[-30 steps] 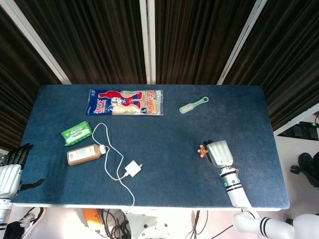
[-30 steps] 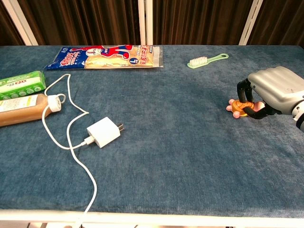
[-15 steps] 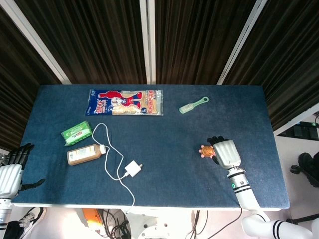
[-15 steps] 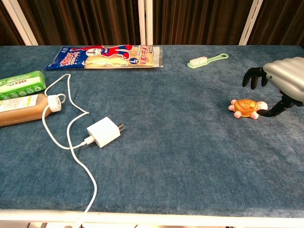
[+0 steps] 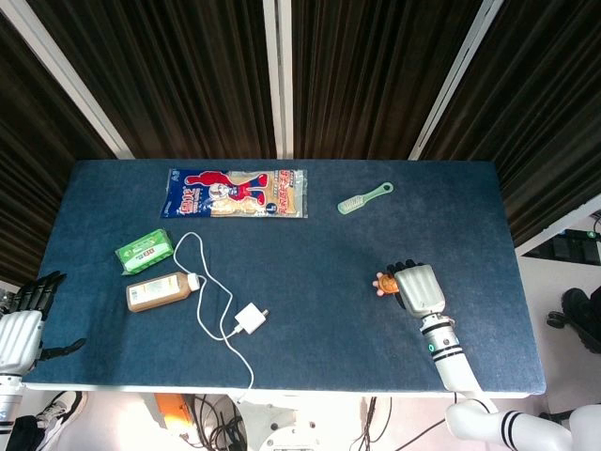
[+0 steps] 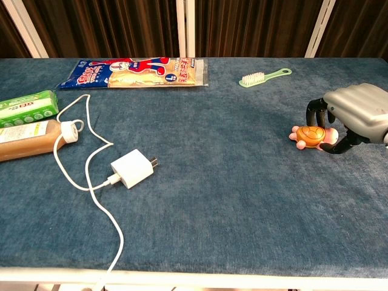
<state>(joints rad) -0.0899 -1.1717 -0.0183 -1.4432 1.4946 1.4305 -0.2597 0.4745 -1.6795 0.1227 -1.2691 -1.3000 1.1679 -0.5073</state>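
A small orange toy turtle (image 6: 308, 136) lies on the blue table (image 6: 212, 200) at the right, also seen from above as the turtle (image 5: 384, 284). My right hand (image 6: 354, 112) sits just right of it, fingers spread and arched around it, a fingertip (image 6: 311, 113) behind it and the thumb at its right end. Whether they touch it I cannot tell. The head view shows this right hand (image 5: 418, 289) palm down. My left hand (image 5: 21, 329) hangs off the table's front left corner, fingers apart and holding nothing.
A white charger (image 6: 132, 168) with its looping cable (image 6: 85, 151) lies at centre left. A brown bottle (image 6: 30, 139) and a green packet (image 6: 27, 108) are at the left edge. A pack of rubber gloves and a green brush (image 6: 264, 77) lie at the back.
A second ago my right hand gripped the turtle; it let go and drew back to the right, and now it has come back close around the turtle. The left hand has not moved.
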